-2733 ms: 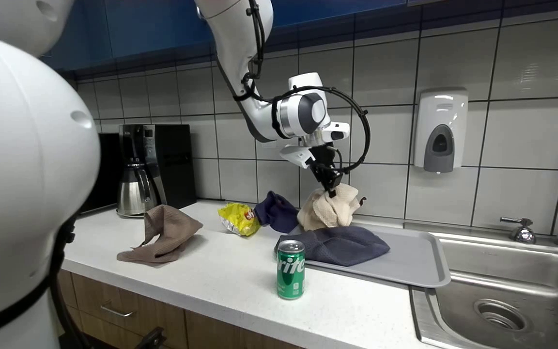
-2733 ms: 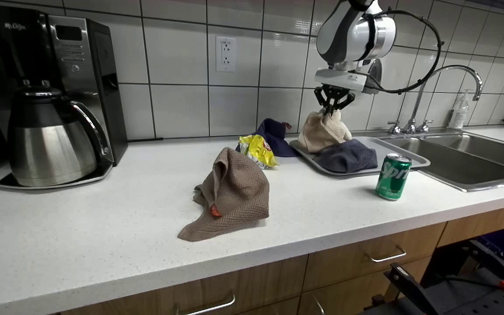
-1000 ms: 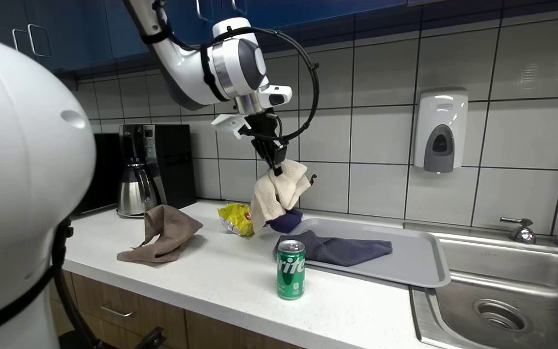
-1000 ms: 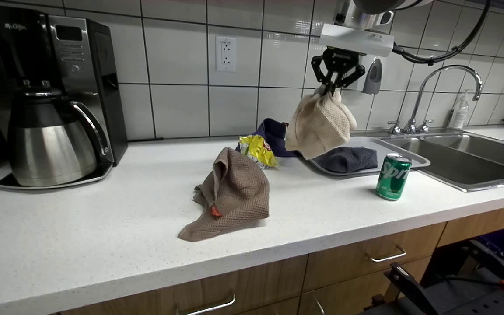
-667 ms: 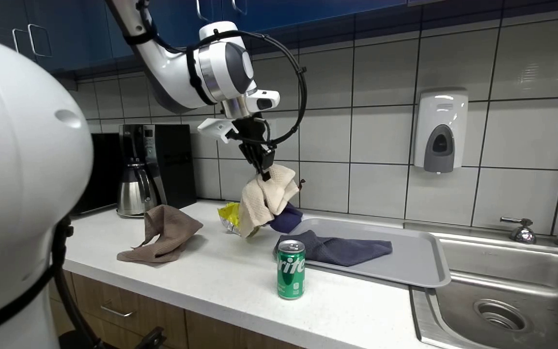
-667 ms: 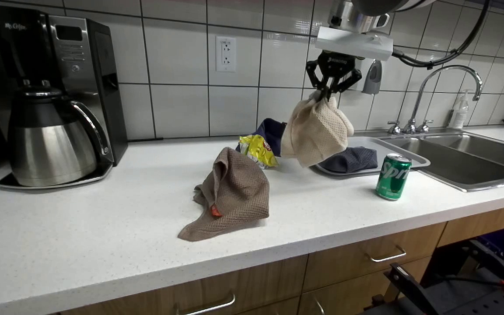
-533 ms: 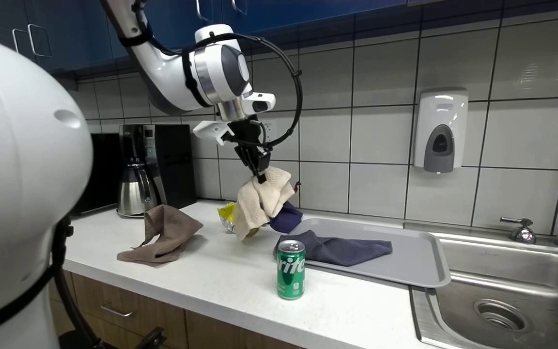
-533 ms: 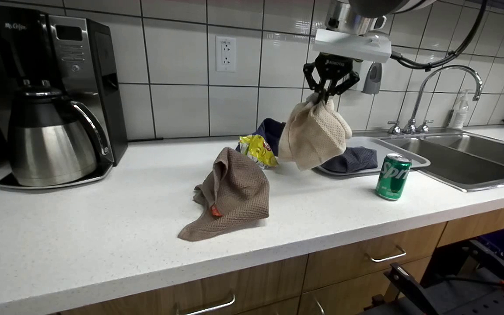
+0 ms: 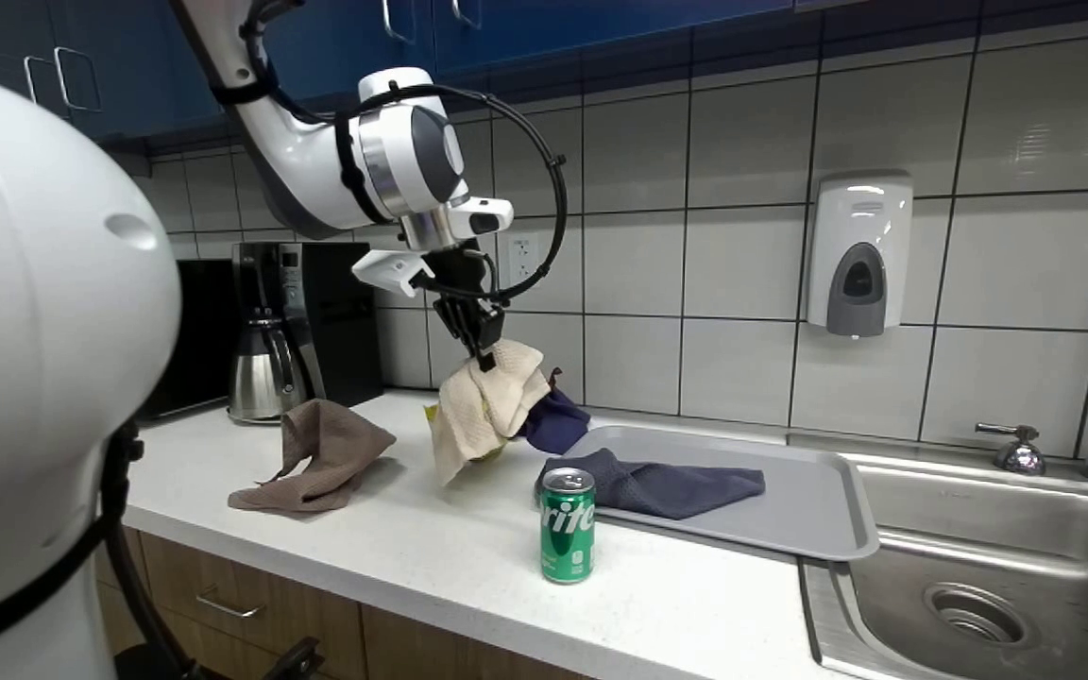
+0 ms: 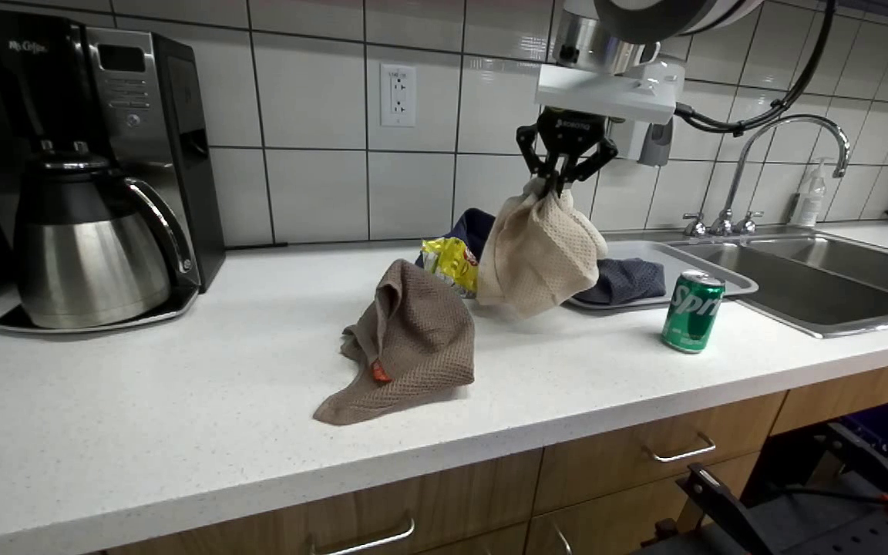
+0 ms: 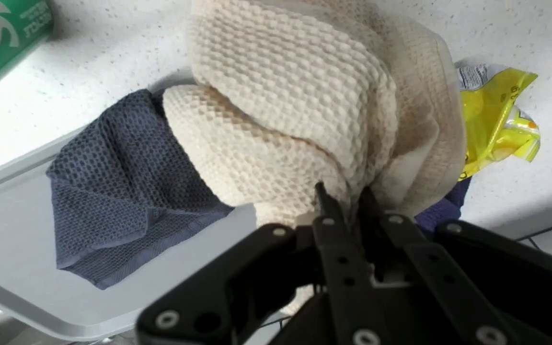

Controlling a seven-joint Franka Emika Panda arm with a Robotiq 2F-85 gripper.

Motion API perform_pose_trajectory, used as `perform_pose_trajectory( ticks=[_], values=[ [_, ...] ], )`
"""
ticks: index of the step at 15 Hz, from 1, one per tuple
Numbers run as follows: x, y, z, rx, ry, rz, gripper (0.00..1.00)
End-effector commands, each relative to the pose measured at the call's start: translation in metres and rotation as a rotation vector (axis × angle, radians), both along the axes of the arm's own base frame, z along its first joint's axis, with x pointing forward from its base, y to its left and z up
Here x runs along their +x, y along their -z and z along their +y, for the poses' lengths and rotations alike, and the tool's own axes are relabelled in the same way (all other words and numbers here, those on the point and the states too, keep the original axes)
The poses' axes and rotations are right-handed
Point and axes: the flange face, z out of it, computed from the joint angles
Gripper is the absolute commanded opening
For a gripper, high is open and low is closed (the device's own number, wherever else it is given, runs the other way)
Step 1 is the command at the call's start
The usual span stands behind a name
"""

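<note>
- We are working over a long white counter (image 10: 220,370), with a steel sink (image 9: 969,496) set in at one end.
- Next to the sink we are seeing a gray tray (image 9: 808,482), and a slate-blue cloth (image 9: 667,486) is lying across part of it.
- We are pointing the gripper (image 11: 344,191) downward, above the counter beside the tray.
- From it a cream cloth (image 10: 540,262) is hanging, gathered at the top and loose below, off the tray. We are judging the step in hand to be a lifted hold; whether the lower hem is touching the counter, we cannot tell.
- A brown cloth (image 10: 421,339) is lying crumpled farther along, while a navy cloth (image 9: 553,420) is sitting just beyond the cream one, partly hidden.
- A yellow bag (image 11: 491,117) is showing right beside the hanging folds; the next move, we are thinking, calls for not dragging it.
- A green can (image 9: 568,524) is standing near the tray's edge.
- Between narrow fingers (image 11: 327,206) we are pinching the cream cloth; moving on calls for a firm grip.
</note>
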Motion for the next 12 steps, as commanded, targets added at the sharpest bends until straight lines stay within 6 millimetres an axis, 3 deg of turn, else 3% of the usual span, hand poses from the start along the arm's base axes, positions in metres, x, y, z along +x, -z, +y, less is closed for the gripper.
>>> perform_pose_trajectory(
  ticks=[1, 12],
  values=[
    [-0.008, 0.01, 0.007, 0.001, -0.013, 0.009, 0.03],
    [-0.021, 0.047, 0.011, -0.003, -0.025, 0.075, 0.03]
  ],
)
